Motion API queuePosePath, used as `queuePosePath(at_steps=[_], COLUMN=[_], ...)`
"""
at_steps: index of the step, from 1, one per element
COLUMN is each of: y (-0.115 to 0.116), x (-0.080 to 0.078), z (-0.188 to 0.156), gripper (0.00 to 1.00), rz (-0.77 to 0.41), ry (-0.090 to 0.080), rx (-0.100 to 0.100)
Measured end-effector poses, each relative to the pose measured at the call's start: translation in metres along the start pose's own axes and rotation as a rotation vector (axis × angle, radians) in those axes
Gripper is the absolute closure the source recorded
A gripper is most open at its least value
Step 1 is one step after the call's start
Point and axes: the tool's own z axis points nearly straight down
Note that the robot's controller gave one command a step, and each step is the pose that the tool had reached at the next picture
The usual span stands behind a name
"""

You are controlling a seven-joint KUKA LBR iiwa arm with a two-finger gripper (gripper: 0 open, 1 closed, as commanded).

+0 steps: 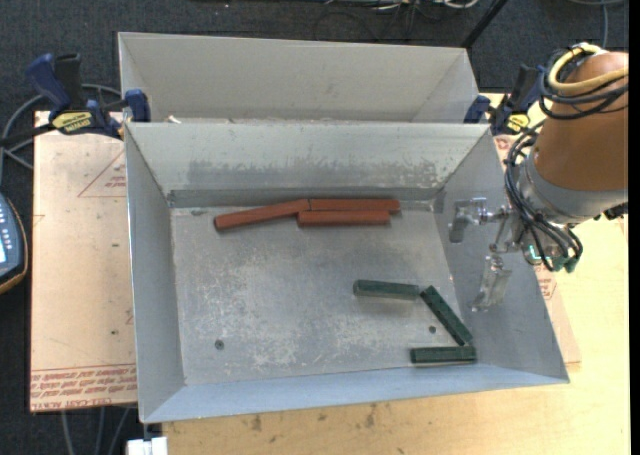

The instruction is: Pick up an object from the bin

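My gripper (476, 258) hangs over the bin's right wall, with one metal finger (459, 222) toward the back and the other toward the front. It is open and nothing lies between the fingers. Just left of and below it, a dark green jointed bar (441, 316) lies flat on the bin floor in a zigzag of three segments, its nearest segment a short way from the front finger. A red-brown jointed bar (305, 213) stretches along the foot of the back wall, well to the gripper's left.
The arm with its orange cover and cables comes in over the right rim. The bin's sloping walls close in on all sides. Bare grey floor spreads across the left and middle.
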Motion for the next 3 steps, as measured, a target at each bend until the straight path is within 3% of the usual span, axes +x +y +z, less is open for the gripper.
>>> queuePosePath(at_steps=[1, 2, 3], y=[0.037, 0.001, 0.027], x=[0.011, -0.013, -0.037], z=[0.145, 0.042, 0.172], gripper=[0.0, 0.0, 0.0], rz=[0.036, -0.285, -0.678], ry=[0.002, -0.012, -0.007], rx=[-0.001, 0.004, 0.001])
